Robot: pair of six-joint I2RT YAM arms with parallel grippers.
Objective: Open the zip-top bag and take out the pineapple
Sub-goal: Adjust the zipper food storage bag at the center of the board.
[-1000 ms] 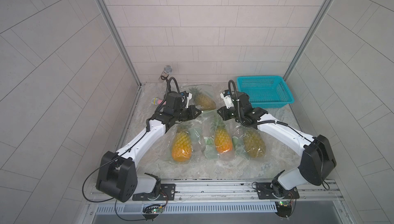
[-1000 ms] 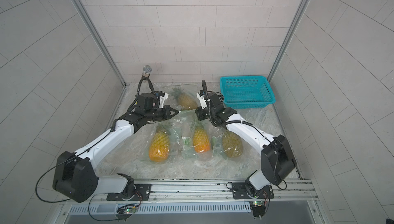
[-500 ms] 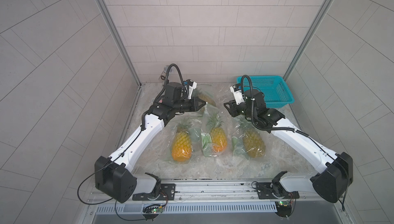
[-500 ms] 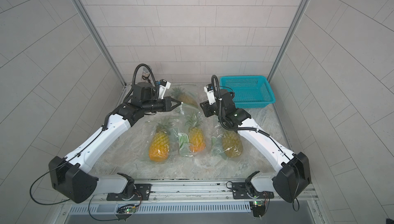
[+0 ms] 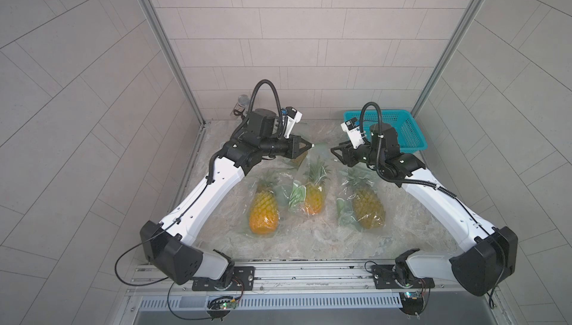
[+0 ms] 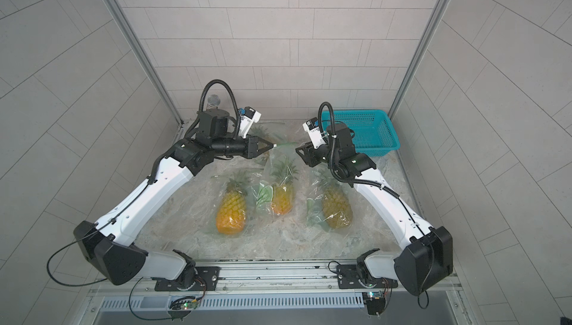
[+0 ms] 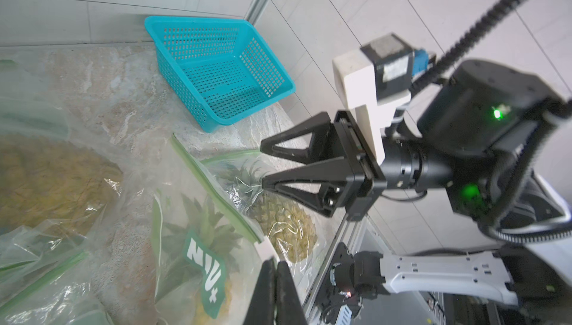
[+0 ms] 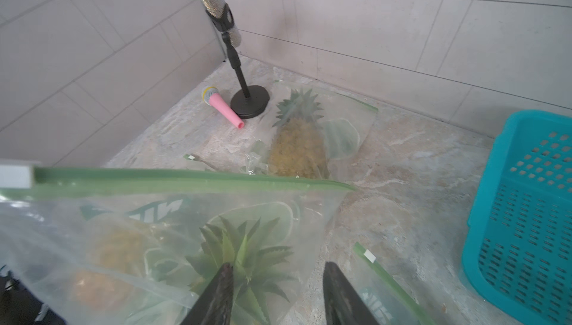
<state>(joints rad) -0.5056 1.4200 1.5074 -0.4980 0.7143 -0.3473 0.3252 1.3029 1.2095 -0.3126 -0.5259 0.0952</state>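
The middle zip-top bag [image 5: 305, 168] holds a pineapple [image 5: 313, 198] and hangs by one top corner. My left gripper [image 5: 311, 145] is shut on that corner, right by the white slider [image 7: 264, 250]; its black fingers [image 7: 288, 289] are pressed together in the left wrist view. The green zip strip [image 8: 185, 178] runs across the right wrist view with the pineapple's crown [image 8: 241, 252] below it. My right gripper [image 5: 335, 152] hovers to the right of the bag, open, with nothing between its fingers [image 8: 332, 277]. Both top views show the bag [image 6: 278, 165] raised between the arms.
A teal basket [image 5: 399, 131] stands at the back right. Other bagged pineapples lie to the left [image 5: 263, 212], to the right [image 5: 368, 205] and behind [image 8: 297, 150]. A microphone on a stand [image 8: 244, 100] and a pink toy microphone [image 8: 223, 106] sit in the back left corner.
Both arms have risen. The left gripper has lifted the middle bag by its zip corner. The right gripper has opened, let go of the bag and drawn back to the right.
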